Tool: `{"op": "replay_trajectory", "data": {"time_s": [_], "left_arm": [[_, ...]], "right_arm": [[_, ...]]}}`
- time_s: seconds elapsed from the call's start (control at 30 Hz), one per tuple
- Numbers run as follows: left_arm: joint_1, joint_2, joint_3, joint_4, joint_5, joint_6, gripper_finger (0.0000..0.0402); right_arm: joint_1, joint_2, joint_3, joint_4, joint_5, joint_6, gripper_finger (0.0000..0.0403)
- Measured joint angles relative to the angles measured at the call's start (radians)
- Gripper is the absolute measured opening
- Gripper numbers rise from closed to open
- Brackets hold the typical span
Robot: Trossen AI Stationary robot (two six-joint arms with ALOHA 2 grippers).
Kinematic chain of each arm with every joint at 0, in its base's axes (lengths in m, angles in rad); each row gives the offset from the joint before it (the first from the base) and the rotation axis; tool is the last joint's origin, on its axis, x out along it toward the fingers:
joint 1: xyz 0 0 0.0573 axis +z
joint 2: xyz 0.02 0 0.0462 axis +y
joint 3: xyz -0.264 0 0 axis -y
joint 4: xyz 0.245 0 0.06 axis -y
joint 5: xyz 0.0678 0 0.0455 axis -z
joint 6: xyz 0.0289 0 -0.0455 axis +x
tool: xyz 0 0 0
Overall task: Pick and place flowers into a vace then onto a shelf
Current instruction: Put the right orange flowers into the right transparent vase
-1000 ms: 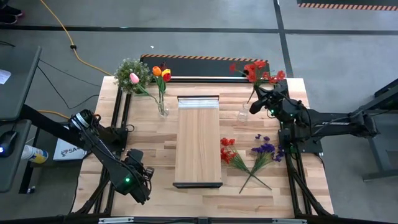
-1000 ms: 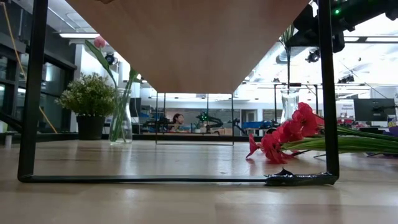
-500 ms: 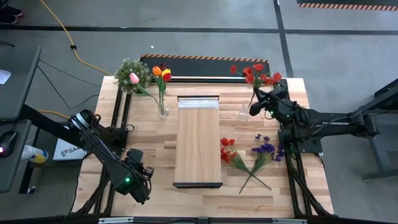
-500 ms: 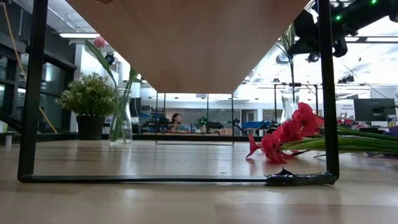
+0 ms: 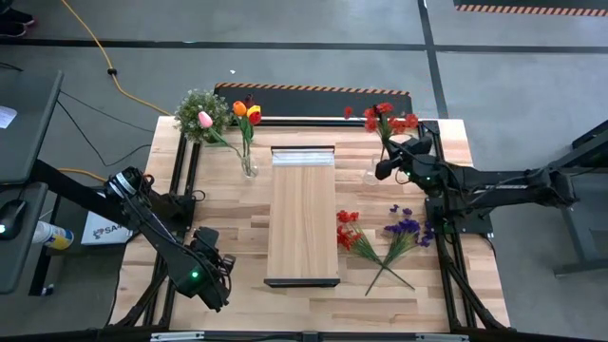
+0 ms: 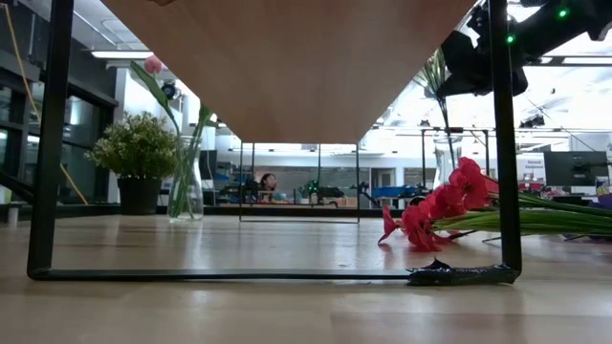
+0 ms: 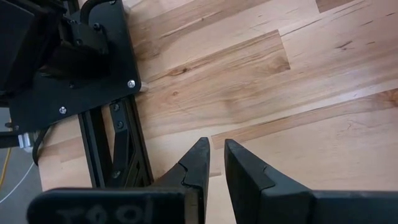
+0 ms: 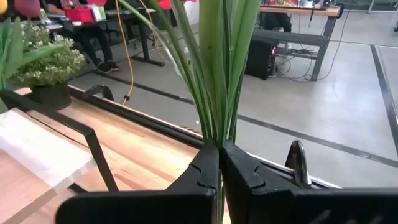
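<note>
My right gripper (image 5: 381, 172), pinching the green stems of the red artificial flower bunch (image 5: 382, 118), has lowered it a little so the stems now hang over the small clear glass vase (image 6: 445, 160) just below.

Shelf (image 5: 303, 215) splits the table, potted plant and tulips left, loose flowers (image 5: 378, 237) right (seemingly flat)

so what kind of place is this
Likely a robotics lab or workshop: a butcher-block table on a bare concrete floor, striped hazard tape nearby, and desks with equipment in the room behind.
</note>
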State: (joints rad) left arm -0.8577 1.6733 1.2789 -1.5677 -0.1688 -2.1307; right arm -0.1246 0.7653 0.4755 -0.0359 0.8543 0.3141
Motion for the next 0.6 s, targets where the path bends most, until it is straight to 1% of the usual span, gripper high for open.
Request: {"op": "replay_trajectory", "data": {"time_s": [0.3, 0.47, 0.6], "left_arm": [[0.0, 0.0, 0.0, -0.001, 0.0, 0.0, 0.0085], [0.0, 0.0, 0.0, -0.003, 0.0, 0.001, 0.0085], [0.0, 0.0, 0.0, -0.003, 0.0, 0.004, 0.0085]], "right_arm": [[0.0, 0.042, 0.0, 0.04, 0.002, -0.003, 0.0005], [0.0, 0.042, 0.0, 0.041, -0.001, -0.001, 0.0023], [0.0, 0.042, 0.0, 0.043, -0.033, -0.001, 0.004]]}}
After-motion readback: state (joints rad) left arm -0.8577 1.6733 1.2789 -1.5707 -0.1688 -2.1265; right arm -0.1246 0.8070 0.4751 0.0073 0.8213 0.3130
